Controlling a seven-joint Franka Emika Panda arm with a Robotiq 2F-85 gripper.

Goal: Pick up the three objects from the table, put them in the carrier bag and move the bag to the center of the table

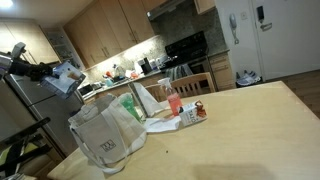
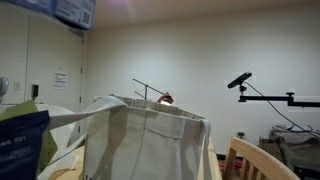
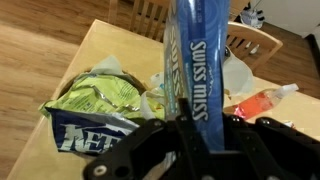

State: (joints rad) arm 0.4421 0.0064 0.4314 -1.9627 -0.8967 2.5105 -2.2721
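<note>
The light-blue carton (image 1: 68, 76) is clear of the tabletop (image 1: 250, 130). It is held in the air at the far left of the scene, above and to the left of the carrier bag (image 1: 104, 136). In the wrist view the carton stands on edge between the jaws, which are closed on its two flat faces. The printed drink name runs along the narrow side.

The bag stands at the near left of the tabletop with its mouth upward and its walls slack and creased. The red-and-white packet (image 1: 196, 112) lies farther right, well apart from the bag and just beside the pink-red bottle (image 1: 173, 100). The small pale boxy item cannot be picked out with certainty.

In the wrist view a green-and-yellow packet (image 3: 100, 95) lies to the left of the carton. Whether it is inside the bag or beside it cannot be told.

Step in hand, as judged: transfer of the first of the three objects to the bag. Neither the carton nor the red-and-white packet is in the bag, and the bag is not at the centre.

The next move calls for:
1. Bringing the carton directly over the bag's mouth.
2. Lowering it narrow end first, so it passes between the limp walls.
3. Opening the jaws only once the carton is below the rim.

A snag on the rim could fold the mouth shut or tip the bag.
</note>
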